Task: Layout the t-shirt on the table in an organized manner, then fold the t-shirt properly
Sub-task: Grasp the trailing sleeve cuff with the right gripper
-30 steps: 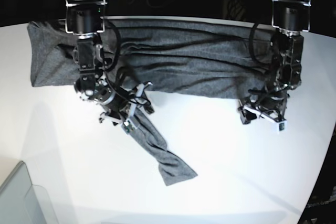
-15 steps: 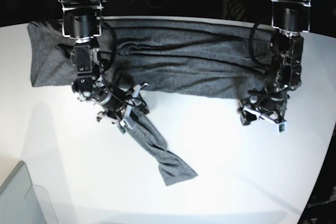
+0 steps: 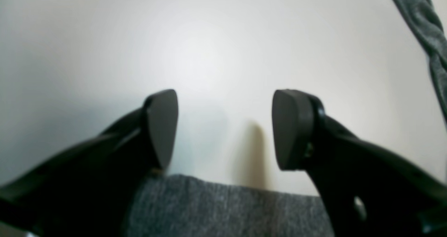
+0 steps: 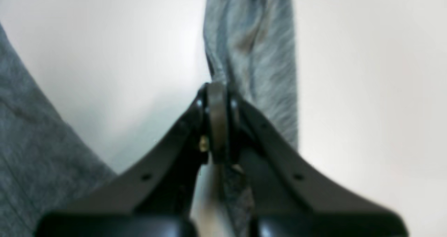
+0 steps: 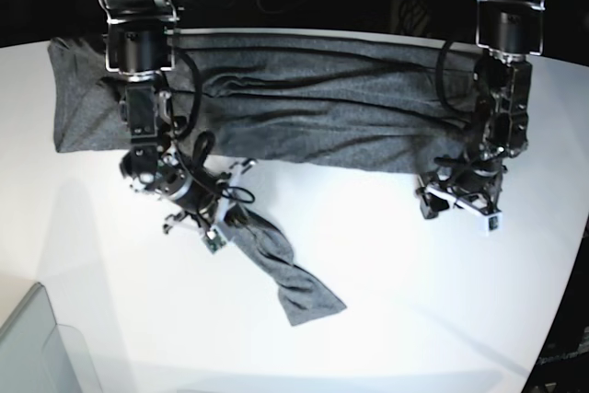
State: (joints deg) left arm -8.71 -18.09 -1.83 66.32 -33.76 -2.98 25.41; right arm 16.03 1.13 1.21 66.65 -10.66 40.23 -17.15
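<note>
Base view, foreground: a translucent grey bin corner point(image 5: 32, 347) occupies the lower left of the frame, resting on the glossy white surface point(image 5: 414, 319).

Middle ground, left of centre: a twisted strip of the dark heather-grey t-shirt point(image 5: 304, 89) trails diagonally toward the lower centre, ending in a flattened tip lying on the surface. At the strip's upper end sits the right gripper point(image 5: 221, 218), its jaws pressed together and pinching the cloth. The right wrist view confirms this: the two black fingers point(image 4: 174, 139) meet at mid-frame with the grey knit caught between them, the strip running on to the upper edge of that frame, and a further part of the shirt filling its lower left.

Middle ground, right of centre: the left gripper point(image 5: 460, 204) stands just below the lower hem of the shirt body, jaws spread. In the left wrist view its pads point(image 3: 162, 125) stand well apart over bare surface, with the shirt's edge along the bottom of that frame and nothing between them.

Background: the main body of the shirt lies as a wide, wrinkled horizontal band across the upper part of the base view, along the far edge of the surface, with both arm columns rising over it.
</note>
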